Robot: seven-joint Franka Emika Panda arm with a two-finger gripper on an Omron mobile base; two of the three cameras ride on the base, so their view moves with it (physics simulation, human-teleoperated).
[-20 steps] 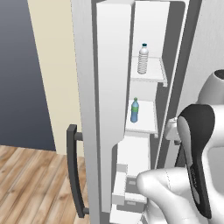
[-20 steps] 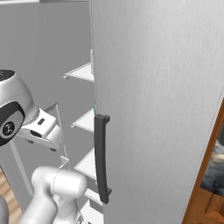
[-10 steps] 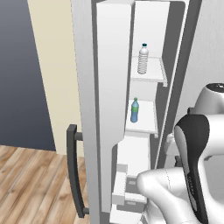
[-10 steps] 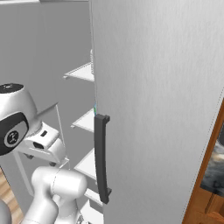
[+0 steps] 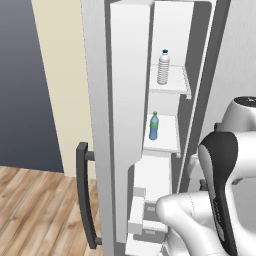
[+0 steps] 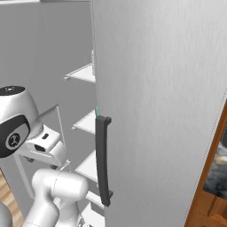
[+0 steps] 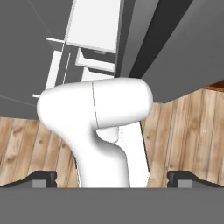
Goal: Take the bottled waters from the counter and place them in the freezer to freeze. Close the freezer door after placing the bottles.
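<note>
- Since one second ago, the white arm with dark joints (image 5: 220,200) moves lower and further from the shelves in the left base view; in the right base view its round joint is also lower and further from the left edge. Both bottles and the door keep their places.
- Now the whitish ribbed plastic bottle with a dark teal cap (image 5: 163,67) stands upright on the upper white shelf (image 5: 172,87) inside the tall silver-grey freezer (image 6: 159,111).
- One shelf below, the blue-tinted plastic bottle with a green cap (image 5: 154,126) stands upright on the lower white shelf (image 5: 162,145), near its left side.
- Both bottles are well apart from the arm, and nothing touches them.
- The narrow silver-grey freezer door with white inner lining (image 5: 122,125) stands open at the left of the shelves; its dark vertical bar handle (image 5: 84,192) is on the outer side.
- In the right base view, the plain grey door (image 6: 168,66) covers the right part, with its own dark bar handle (image 6: 103,159); white shelf edges are seen to the left of it.
- In the hand view, the tool (image 7: 112,178) is fully open, its two dark fingertips (image 7: 43,177) far apart at the bottom corners, and it holds nothing.
- Between the fingertips, the hand view looks down on brown wooden floor planks (image 7: 183,131) and white freezer drawers (image 7: 94,26).
</note>
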